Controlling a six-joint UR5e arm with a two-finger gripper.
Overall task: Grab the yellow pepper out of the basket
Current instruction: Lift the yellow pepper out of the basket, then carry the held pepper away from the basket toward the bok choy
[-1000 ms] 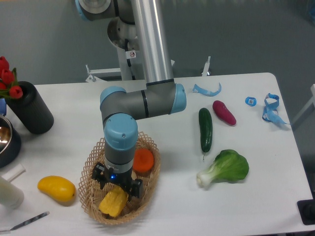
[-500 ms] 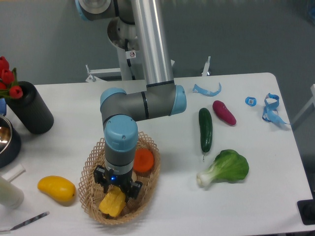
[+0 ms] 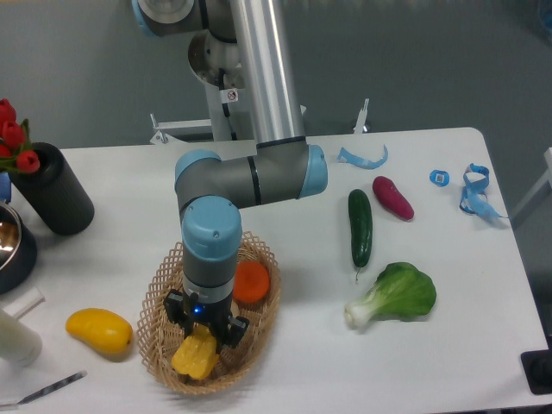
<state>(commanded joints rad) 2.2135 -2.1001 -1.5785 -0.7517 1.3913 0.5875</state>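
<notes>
Resting between pincer (image 3: 205, 332) fingers: yellow pepper (image 3: 195, 357)

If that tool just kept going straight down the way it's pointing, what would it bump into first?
Most likely the yellow pepper in the basket: the tool points down right over it, possibly already touching; depth is unclear.

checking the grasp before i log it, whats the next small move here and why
Probably a short straight lift. The gripper looks closed around the top of the yellow pepper, which sits low in the basket beside an orange fruit. Rising vertically should clear the wicker rim without nudging that fruit.
</notes>
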